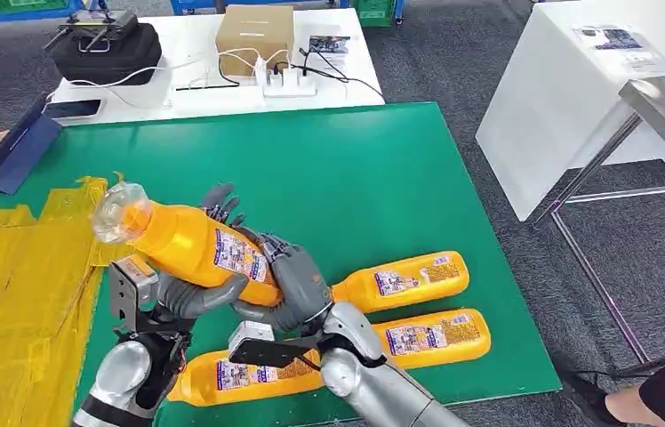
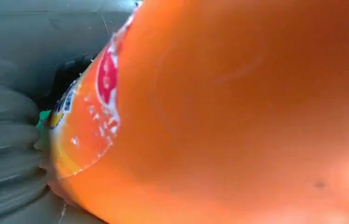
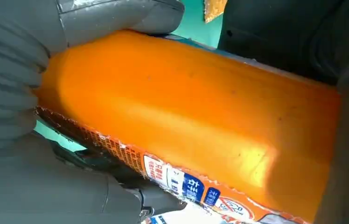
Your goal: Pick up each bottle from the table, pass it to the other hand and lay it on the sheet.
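An orange bottle (image 1: 185, 245) with a clear cap end is held tilted above the green mat, cap toward the yellow sheet (image 1: 18, 285). My left hand (image 1: 194, 296) is open around it from below, its fingers (image 1: 222, 205) rising behind it. My right hand (image 1: 298, 283) grips the bottle's base end. The left wrist view has the orange bottle (image 2: 238, 116) pressed against the left hand (image 2: 4, 154). In the right wrist view the right hand (image 3: 14, 70) closes around the bottle (image 3: 186, 121). Three more orange bottles lie on the mat: one (image 1: 400, 280), one (image 1: 436, 336) and one (image 1: 222, 378) under my arms.
The green mat (image 1: 338, 178) covers the table, with the crumpled yellow sheet on its left side. Behind stands a white table with a black bag (image 1: 102, 44), a cardboard box (image 1: 255, 31) and a power strip (image 1: 289, 82). A white table (image 1: 578, 89) stands right.
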You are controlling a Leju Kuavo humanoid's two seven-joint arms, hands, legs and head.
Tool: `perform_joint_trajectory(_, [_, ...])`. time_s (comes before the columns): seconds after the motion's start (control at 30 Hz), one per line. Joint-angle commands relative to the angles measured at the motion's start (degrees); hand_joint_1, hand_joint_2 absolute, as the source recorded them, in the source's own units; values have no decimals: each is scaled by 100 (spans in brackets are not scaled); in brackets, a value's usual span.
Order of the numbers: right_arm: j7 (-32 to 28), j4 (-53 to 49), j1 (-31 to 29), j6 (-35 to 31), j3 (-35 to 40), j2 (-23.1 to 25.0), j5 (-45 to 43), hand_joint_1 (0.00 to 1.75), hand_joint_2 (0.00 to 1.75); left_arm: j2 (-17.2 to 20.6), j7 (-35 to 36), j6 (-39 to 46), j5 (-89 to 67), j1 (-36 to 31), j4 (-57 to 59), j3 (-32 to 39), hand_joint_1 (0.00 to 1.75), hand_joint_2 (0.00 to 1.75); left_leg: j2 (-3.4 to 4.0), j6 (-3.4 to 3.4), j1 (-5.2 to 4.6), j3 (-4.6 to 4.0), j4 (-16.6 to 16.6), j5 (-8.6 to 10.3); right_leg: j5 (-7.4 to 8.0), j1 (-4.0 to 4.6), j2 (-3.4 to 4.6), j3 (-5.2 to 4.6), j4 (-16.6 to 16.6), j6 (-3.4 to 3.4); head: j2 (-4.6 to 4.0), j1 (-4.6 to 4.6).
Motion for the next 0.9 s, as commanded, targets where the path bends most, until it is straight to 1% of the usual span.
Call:
perform_joint_trajectory(0.03, [120, 502, -81, 132, 809, -108, 145, 175, 175, -57, -39, -51, 146, -327, 183, -156, 0, 175, -8, 1, 5, 17, -1, -5, -6, 6, -7, 22, -5, -9, 0, -2])
perform_joint_trajectory(0.1, [59, 581, -89, 161, 798, -110, 35, 175, 175, -44, -136, -160, 257, -273, 74, -150, 0, 175, -12, 2, 5, 30, -1, -9, -12, 6, -10, 35, -4, -13, 0, 0])
perform_joint_trajectory(0.13, [43, 601, -91, 164, 800, -113, 5, 175, 175, -36, -146, -167, 264, -243, 14, -148, 0, 175, -11, 1, 5, 22, -2, -7, -9, 7, -9, 27, -6, -11, 0, 0])
perform_joint_trajectory(0.17, [28, 609, -92, 172, 801, -115, -9, 175, 175, -30, -163, -176, 269, -218, -37, -146, 0, 175, -15, 2, 7, 38, 1, -14, -18, 9, -13, 45, -5, -15, 0, -2])
perform_joint_trajectory(0.23, [22, 599, -81, 174, 799, -119, -13, 175, 175, -3, -176, -184, 228, -196, -100, -171, 0, 175, -9, 1, 6, 12, -1, -4, -5, 7, -7, 16, -5, -8, 0, -2])
perform_joint_trajectory(0.27, [26, 583, -69, 166, 793, -119, -14, 175, 175, -20, -181, -129, 178, -189, -102, -166, 164, 175, -13, 3, 4, 27, 1, -10, -14, 6, -12, 32, -4, -12, 0, -2])
perform_joint_trajectory(0.3, [26, 560, -59, 173, 798, -117, -15, 175, 175, -52, -196, -73, 128, -185, -96, -170, 175, 175, -11, 1, 6, 14, 0, -5, -7, 7, -10, 18, -5, -8, 0, 0])
perform_joint_trajectory(0.33, [32, 543, -51, 178, 799, -116, -15, 175, 175, -62, -201, -48, 92, -188, -87, -183, 175, 175, -16, 3, 7, 38, 5, -18, -21, 9, -14, 47, -2, -15, 0, -2])
perform_joint_trajectory(0.4, [66, 504, -34, 178, 799, -121, -4, 175, 175, -99, -230, 32, 49, -189, -70, -177, 175, 175, -14, 2, 5, 14, 0, -5, -8, 6, -13, 19, -4, -9, 0, 0])
perform_joint_trajectory(0.5, [80, 485, -18, 170, 797, -132, 4, 175, 175, -118, -246, 91, 48, -184, -86, -148, 175, 175, -20, 3, 6, 42, 6, -19, -24, 9, -17, 52, 0, -18, 0, 0])
perform_joint_trajectory(0.57, [80, 485, -18, 170, 797, -132, 4, 175, 175, -118, -246, 91, 48, -184, -86, -148, 175, 175, -14, 1, 4, 14, -1, -4, -8, 5, -13, 18, -4, -9, 0, 0])
perform_joint_trajectory(0.6, [80, 485, -18, 170, 797, -132, 4, 175, 175, -118, -246, 91, 48, -184, -86, -148, 175, 175, -18, 2, 7, 27, 3, -11, -15, 8, -16, 33, -3, -13, 0, 0])
perform_joint_trajectory(0.7, [80, 485, -18, 170, 797, -132, 4, 175, 175, -118, -246, 91, 48, -184, -86, -148, 175, 175, -17, 2, 6, 18, 0, -7, -11, 7, -15, 22, -4, -10, 0, -2])
perform_joint_trajectory(0.73, [80, 485, -18, 170, 797, -132, 4, 175, 175, -118, -246, 91, 48, -184, -86, -148, 175, 175, -21, 3, 7, 33, 3, -14, -19, 9, -18, 40, -4, -14, 0, 0])
perform_joint_trajectory(0.77, [80, 485, -18, 170, 797, -132, 4, 175, 175, -118, -246, 91, 48, -184, -86, -148, 175, 175, -17, 2, 5, 19, 1, -7, -12, 6, -15, 23, -4, -10, 0, 0])
perform_joint_trajectory(0.8, [80, 485, -18, 170, 797, -132, 4, 175, 175, -118, -246, 91, 48, -184, -86, -148, 175, 175, -20, 3, 6, 30, 2, -13, -18, 8, -17, 36, -3, -13, 0, 0])
perform_joint_trajectory(0.87, [80, 485, -18, 170, 797, -132, 4, 175, 175, -118, -246, 91, 48, -184, -86, -148, 175, 175, -15, 2, 5, 14, -1, -5, -9, 6, -13, 18, -5, -8, 0, 0])
perform_joint_trajectory(0.9, [80, 485, -18, 170, 797, -132, 4, 175, 175, -118, -246, 91, 48, -184, -86, -148, 175, 175, -20, 3, 6, 32, 3, -14, -19, 8, -17, 39, -3, -14, 0, 0])
